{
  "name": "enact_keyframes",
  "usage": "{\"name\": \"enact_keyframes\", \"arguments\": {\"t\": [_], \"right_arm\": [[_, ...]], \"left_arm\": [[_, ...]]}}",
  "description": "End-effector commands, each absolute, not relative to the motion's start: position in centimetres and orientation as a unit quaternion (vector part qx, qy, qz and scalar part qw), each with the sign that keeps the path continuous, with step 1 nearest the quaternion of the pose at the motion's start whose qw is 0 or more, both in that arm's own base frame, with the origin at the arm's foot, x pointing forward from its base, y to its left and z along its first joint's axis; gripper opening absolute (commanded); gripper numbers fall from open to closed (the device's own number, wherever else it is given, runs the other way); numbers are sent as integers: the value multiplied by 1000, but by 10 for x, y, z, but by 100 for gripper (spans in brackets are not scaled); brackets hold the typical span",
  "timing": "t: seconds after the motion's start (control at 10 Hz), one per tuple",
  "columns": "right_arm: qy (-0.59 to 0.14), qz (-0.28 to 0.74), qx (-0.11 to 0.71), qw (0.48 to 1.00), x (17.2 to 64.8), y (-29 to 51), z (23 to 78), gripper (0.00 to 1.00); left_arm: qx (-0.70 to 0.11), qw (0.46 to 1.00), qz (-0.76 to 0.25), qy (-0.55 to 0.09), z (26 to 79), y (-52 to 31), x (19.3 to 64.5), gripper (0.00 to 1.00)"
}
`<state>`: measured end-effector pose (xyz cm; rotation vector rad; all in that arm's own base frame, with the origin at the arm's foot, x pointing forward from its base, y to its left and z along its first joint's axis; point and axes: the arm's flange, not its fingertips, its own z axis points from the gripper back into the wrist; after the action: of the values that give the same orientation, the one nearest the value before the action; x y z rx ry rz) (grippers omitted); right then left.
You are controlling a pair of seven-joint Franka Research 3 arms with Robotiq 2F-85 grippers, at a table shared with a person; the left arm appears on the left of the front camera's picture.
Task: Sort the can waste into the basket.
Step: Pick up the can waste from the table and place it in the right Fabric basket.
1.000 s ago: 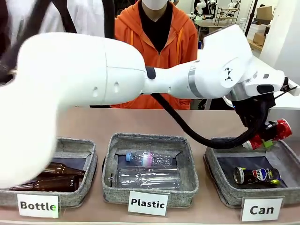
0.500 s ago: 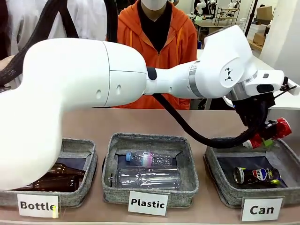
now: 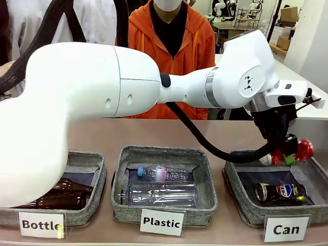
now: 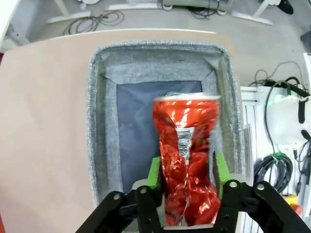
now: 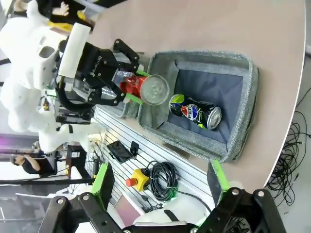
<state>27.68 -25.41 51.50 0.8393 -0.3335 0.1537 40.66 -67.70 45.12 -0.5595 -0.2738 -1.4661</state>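
Red and crumpled, the crushed can [image 4: 187, 160] is sitting between the green pads [image 4: 154, 173] of the left gripper [image 4: 187, 194], hanging above the grey Can basket [image 4: 97, 121]. In the left wrist view the pads are standing just beside the can's sides with narrow slivers of gap, so I cannot tell whether the fingers are pinching it or letting go. In the front view the left arm [image 3: 102, 97] is reaching across from 9 o'clock to the far right, the gripper [image 3: 285, 151] is hanging at about 3 o'clock, and the red can [image 3: 302, 149] is sticking out sideways over the basket's far rim [image 3: 238, 154]. The Pepsi can [image 3: 281, 192] is lying on its side on the dark lining inside the basket, behind the white Can sign [image 3: 286, 229]. The Plastic basket [image 3: 123, 205] at 6 o'clock is holding clear bottles [image 3: 161, 193], and the Bottle basket [image 3: 97, 169] at 8 o'clock is holding brown bottles [image 3: 61, 197]. A person in an orange top [image 3: 200, 46] is at 12 o'clock. In the right wrist view the right gripper [image 5: 158, 187] is spread wide with nothing between its fingers, looking at the same basket [image 5: 243, 121] from well apart.
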Motion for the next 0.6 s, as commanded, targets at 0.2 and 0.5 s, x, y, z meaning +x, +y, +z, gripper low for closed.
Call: {"name": "enact_keyframes", "arguments": {"t": [0.2, 0.5], "right_arm": [[-159, 59, 391, 904, 276, -247, 516, 100], [-166, 70, 393, 902, 287, -240, 516, 100]], "left_arm": [[-242, 693, -668, -125, 458, -674, 407, 100], [-256, 722, -636, -92, 478, -635, 411, 100]]}}
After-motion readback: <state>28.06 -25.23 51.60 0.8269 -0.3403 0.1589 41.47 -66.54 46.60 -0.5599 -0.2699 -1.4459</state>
